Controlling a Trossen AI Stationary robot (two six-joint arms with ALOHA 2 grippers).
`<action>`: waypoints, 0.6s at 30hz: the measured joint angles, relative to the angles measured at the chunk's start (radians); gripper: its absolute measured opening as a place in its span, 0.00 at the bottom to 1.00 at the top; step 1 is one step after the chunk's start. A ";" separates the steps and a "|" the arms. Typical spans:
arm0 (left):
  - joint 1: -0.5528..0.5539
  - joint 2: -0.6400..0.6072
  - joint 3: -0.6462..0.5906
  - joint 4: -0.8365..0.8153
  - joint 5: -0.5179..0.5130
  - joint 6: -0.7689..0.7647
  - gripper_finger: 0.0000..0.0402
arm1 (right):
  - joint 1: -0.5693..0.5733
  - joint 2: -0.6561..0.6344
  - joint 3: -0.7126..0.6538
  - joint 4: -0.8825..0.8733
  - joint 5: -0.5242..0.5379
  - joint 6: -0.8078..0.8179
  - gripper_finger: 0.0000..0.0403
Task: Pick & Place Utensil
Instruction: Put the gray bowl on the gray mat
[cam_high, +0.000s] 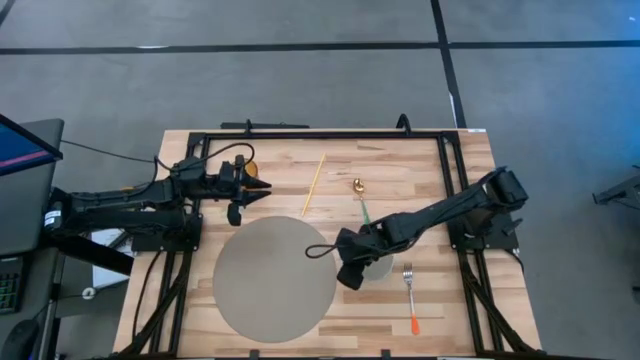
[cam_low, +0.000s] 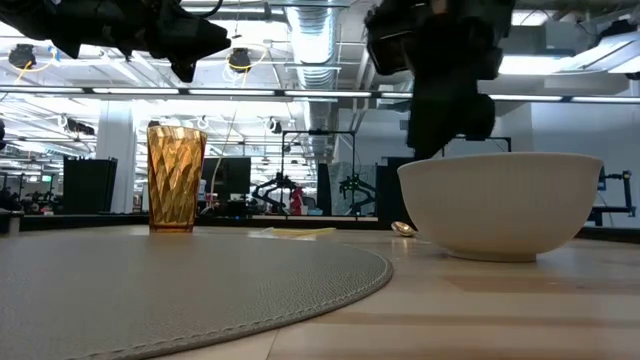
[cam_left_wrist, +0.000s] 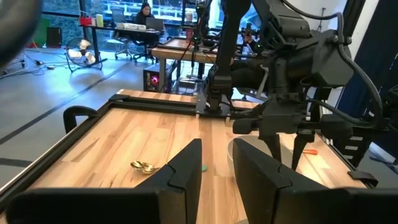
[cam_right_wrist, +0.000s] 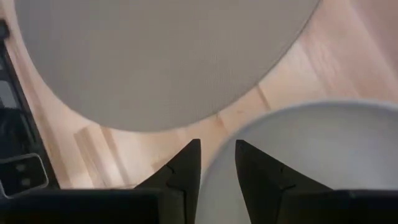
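Observation:
A gold spoon (cam_high: 358, 188) with a green handle lies flat on the wood toward the table's far side; it also shows in the left wrist view as the spoon (cam_left_wrist: 143, 166). A fork (cam_high: 409, 290) with an orange handle lies near the table's right near corner. A white bowl (cam_high: 380, 267) stands on the table beside the grey round placemat (cam_high: 270, 285). My right gripper (cam_high: 348, 275) hangs part open above the bowl's (cam_right_wrist: 311, 162) rim on the placemat side, fingers pointing down, touching nothing. My left gripper (cam_high: 262, 187) waits open, raised at the placemat's far-left edge.
An amber glass (cam_low: 175, 178) stands under the left arm at the table's far left. A thin yellow stick (cam_high: 313, 185) lies left of the spoon. A black frame (cam_high: 330, 131) borders the table. Bare wood shows between the spoon and the bowl.

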 joint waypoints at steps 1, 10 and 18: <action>0.000 0.000 0.000 0.000 0.000 0.000 0.23 | -0.004 0.000 0.000 -0.016 0.000 0.000 0.23; 0.001 0.000 0.000 -0.001 0.000 0.000 0.23 | -0.001 0.014 0.001 -0.020 0.003 0.032 0.23; 0.001 0.000 0.000 -0.001 0.000 -0.001 0.23 | 0.002 0.067 -0.001 -0.022 -0.055 0.022 0.23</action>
